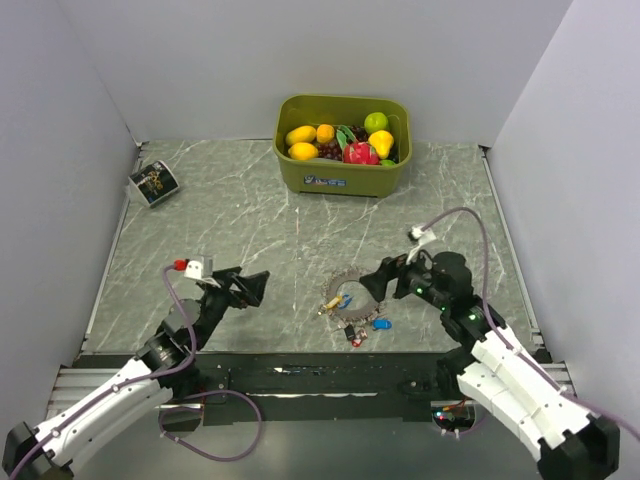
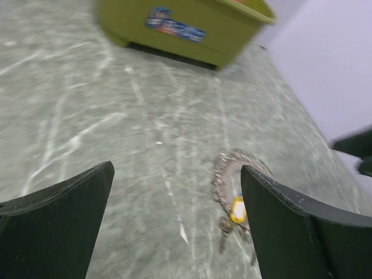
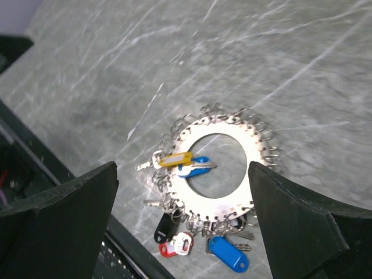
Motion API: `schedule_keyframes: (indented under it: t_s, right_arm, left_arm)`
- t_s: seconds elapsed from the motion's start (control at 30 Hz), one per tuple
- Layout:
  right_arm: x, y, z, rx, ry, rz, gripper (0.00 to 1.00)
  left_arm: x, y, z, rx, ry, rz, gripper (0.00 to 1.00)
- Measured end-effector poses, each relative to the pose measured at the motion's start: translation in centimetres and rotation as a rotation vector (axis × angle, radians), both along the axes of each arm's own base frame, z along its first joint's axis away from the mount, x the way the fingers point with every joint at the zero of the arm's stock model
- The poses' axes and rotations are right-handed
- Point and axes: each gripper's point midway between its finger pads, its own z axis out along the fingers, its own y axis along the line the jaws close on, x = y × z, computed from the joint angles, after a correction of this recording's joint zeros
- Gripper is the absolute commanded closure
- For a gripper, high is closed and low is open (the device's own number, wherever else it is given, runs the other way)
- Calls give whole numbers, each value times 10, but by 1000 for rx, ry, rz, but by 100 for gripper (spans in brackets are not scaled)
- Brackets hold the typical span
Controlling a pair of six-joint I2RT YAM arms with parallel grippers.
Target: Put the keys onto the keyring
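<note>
Shiny metal keyring w/ glossy plastic-tagged keys, matt marble-look table.

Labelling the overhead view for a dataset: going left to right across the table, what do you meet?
Small dark printed card, left hand, keyring, right hand.

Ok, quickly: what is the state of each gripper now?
Left gripper: open, holding nothing.
Right gripper: open, holding nothing.

Bin sticker text illegible
</note>
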Motion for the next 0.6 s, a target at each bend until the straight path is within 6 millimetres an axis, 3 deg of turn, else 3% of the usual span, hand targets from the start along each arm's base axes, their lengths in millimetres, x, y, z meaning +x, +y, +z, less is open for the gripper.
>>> schedule_keyframes:
  t_s: [0.17,0.33,0.6]
  right_arm:
    - [11,-28,5,101,22,-102,1]
    - [20,-47,4,165,72,-167,1]
    - [21,-54,2,198,106,-186,1]
  left_arm:
    - [8,26,-6,-37,94,168,4]
    - [11,40,10,-62,121,256,4]
    - [19,52,20,-46,158,351,4]
